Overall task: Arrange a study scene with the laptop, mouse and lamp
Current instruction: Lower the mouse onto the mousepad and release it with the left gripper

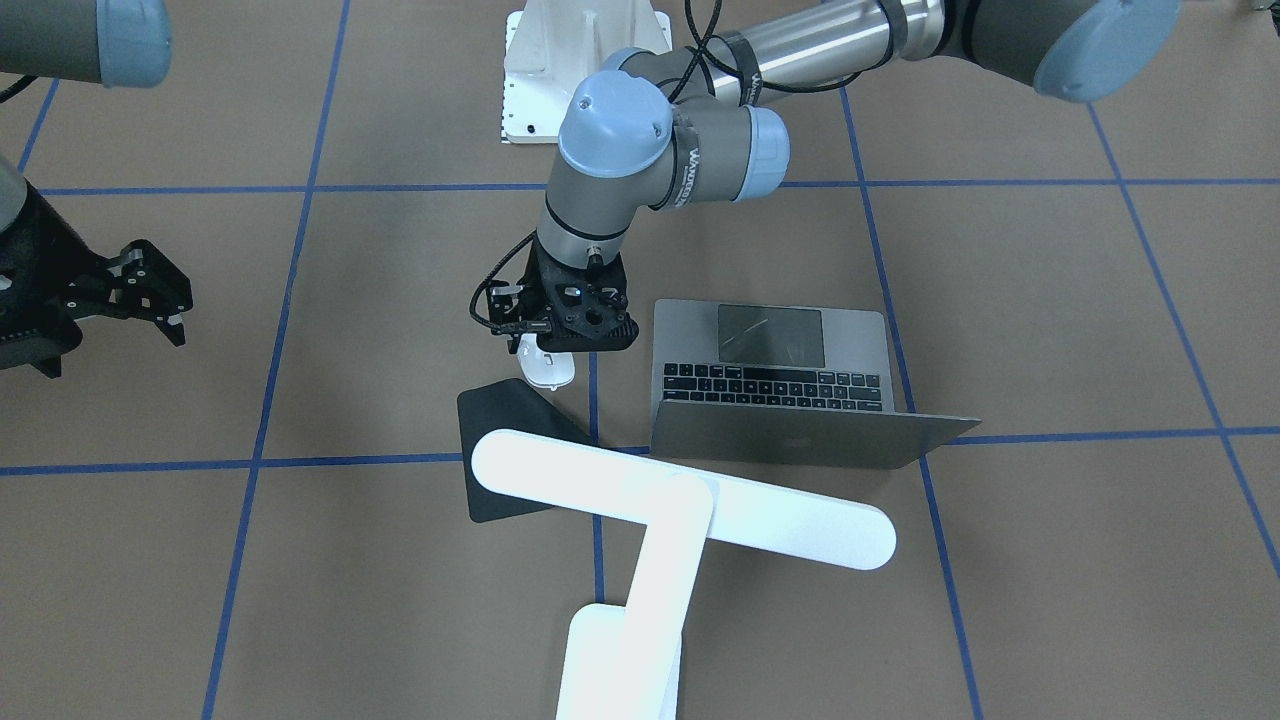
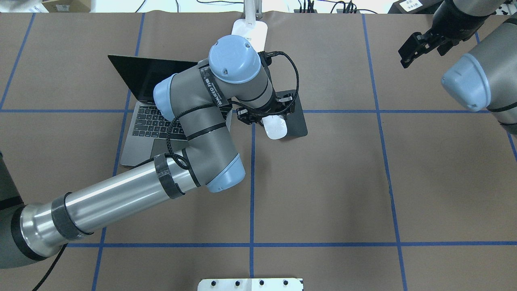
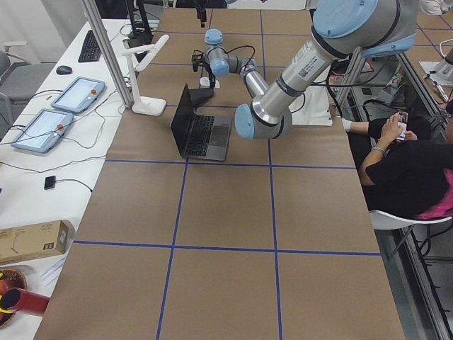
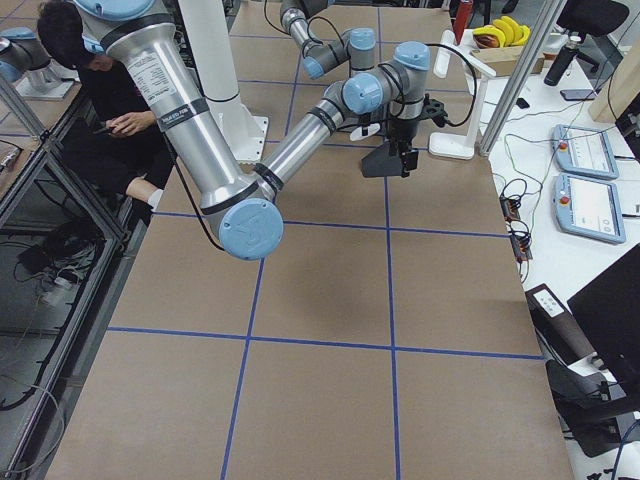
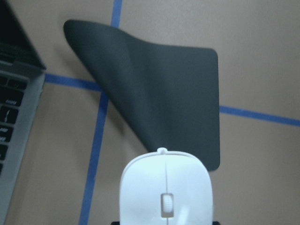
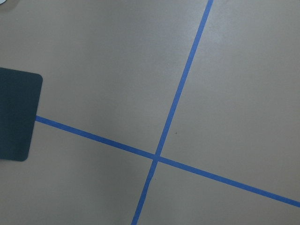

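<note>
1. The mouse (image 2: 275,127) sits in the left tool (image 2: 267,115), over the near-left corner of the flat black pad (image 2: 298,121); in the overhead view its near end pokes past the pad's edge toward 6 o'clock; I cannot tell whether it rests on the pad or hangs just above it.
2. In that view the mouse is at 3 o'clock from the open laptop (image 2: 141,135), just beside it but apart; the lamp (image 2: 250,32) stands at about 1 o'clock from the laptop, at the far edge of the table (image 2: 323,194).
3. Step in hand, as I judge it: placing the mouse on the pad; laptop and lamp look already set.
4. The next move calls for a shift toward 1 o'clock so the whole mouse lies on the pad, then a gentle lowering and release; in the left wrist view the pad's far-left part looks curled, so it may not lie flat.
5. The left tool is closed on the mouse's flanks, gripping it and nothing else.
6. The right tool (image 2: 412,47) hangs at 2 o'clock from the mouse, well apart; its jaws are parted and it holds nothing.
</note>
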